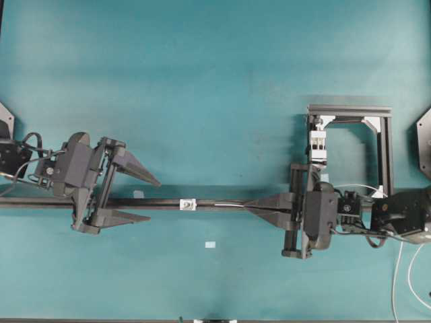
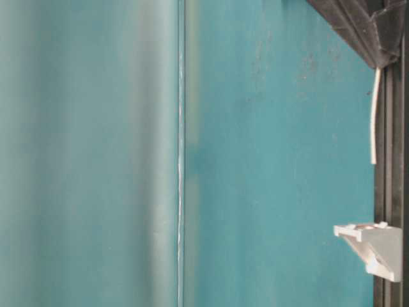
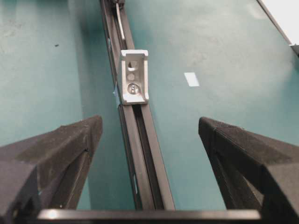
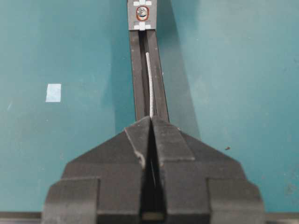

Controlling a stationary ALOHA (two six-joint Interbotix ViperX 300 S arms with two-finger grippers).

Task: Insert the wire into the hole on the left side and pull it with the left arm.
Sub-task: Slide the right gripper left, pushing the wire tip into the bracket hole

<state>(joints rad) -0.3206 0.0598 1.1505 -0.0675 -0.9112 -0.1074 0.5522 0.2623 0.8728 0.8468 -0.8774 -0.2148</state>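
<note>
A long black rail [image 1: 222,204] runs across the table and carries the small white block [image 1: 188,204]. The hole [image 3: 132,64] shows as a dark spot in the block's upright face. My right gripper [image 1: 248,205] sits over the rail, to the right of the block, shut on the wire [image 4: 149,84]. The wire's free end sticks out along the rail toward the block [image 4: 142,14] and stops short of it. My left gripper [image 1: 153,200] is open, its fingers straddling the rail left of the block [image 3: 134,77], with nothing between them. From table level the wire [image 2: 374,115] hangs clear of the block [image 2: 374,246].
A pale tape rectangle [image 1: 210,244] lies on the mat in front of the rail. A black frame [image 1: 384,148] with a taller white clamp [image 1: 318,145] stands behind the right arm. White cables [image 1: 397,282] trail at the front right.
</note>
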